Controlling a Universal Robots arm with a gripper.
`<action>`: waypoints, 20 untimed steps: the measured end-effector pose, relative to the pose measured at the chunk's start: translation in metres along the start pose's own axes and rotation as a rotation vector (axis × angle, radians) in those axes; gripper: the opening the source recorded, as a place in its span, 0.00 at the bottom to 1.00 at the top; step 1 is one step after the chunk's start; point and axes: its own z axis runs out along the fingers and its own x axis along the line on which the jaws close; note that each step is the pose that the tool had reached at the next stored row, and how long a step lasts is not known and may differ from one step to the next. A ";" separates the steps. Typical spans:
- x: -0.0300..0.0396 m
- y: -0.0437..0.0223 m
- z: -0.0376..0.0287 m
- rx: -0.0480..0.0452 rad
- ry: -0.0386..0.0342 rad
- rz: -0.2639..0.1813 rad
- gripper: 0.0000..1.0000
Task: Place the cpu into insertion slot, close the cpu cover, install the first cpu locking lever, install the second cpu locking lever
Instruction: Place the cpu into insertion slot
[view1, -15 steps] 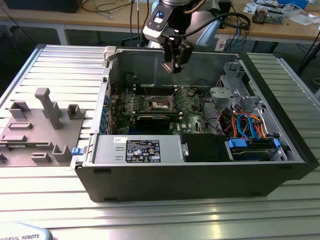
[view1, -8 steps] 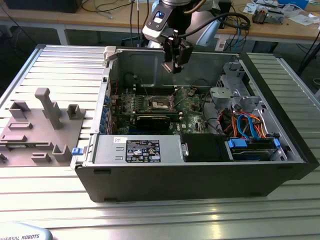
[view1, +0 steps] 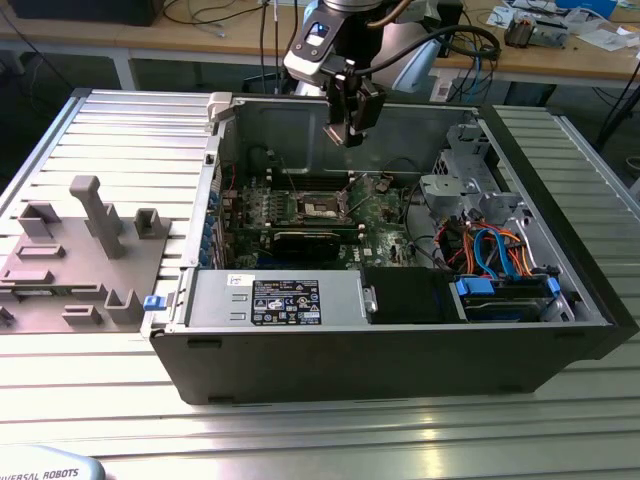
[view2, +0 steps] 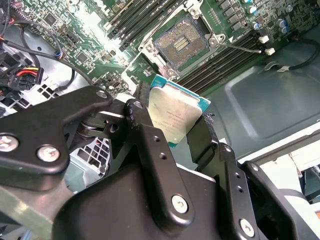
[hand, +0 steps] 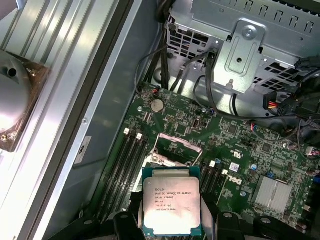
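Presently, at the exterior view's left, a grey fixture plate (view1: 70, 265) with raised blocks is seen lying on the ribbed metal table (view1: 120, 130). Just beside it, toward the centre, an open computer case (view1: 400, 350) is laid on its side. A labelled power supply (view1: 280, 300) sits along the near edge of the case, and the green motherboard (view1: 300, 215) lies behind it.

The insertion slot (view1: 322, 207) is found on that board, near the middle of the exterior view. In the second wrist view its dark centre is seen exposed.

The gripper (view1: 348, 128) is positioned above the board, in the upper middle of the exterior view. It is closed narrowly on the cpu (view2: 175, 115), and in the second wrist view the black fingers (view2: 145, 137) are pressed against two opposite edges of the chip. The cpu is carried in the air with its silver top toward both wrist cameras, well apart from the slot.

At the exterior view's right, a grey drive cage (view1: 460, 180) and blue cables (view1: 500, 250) are noted inside the case.
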 end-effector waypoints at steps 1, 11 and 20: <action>0.0000 0.0000 0.0000 0.0000 -0.0001 0.002 0.54; 0.0000 0.0000 0.0002 -0.0005 -0.0019 0.022 0.54; 0.0000 0.0000 0.0002 -0.0008 -0.0034 0.039 0.54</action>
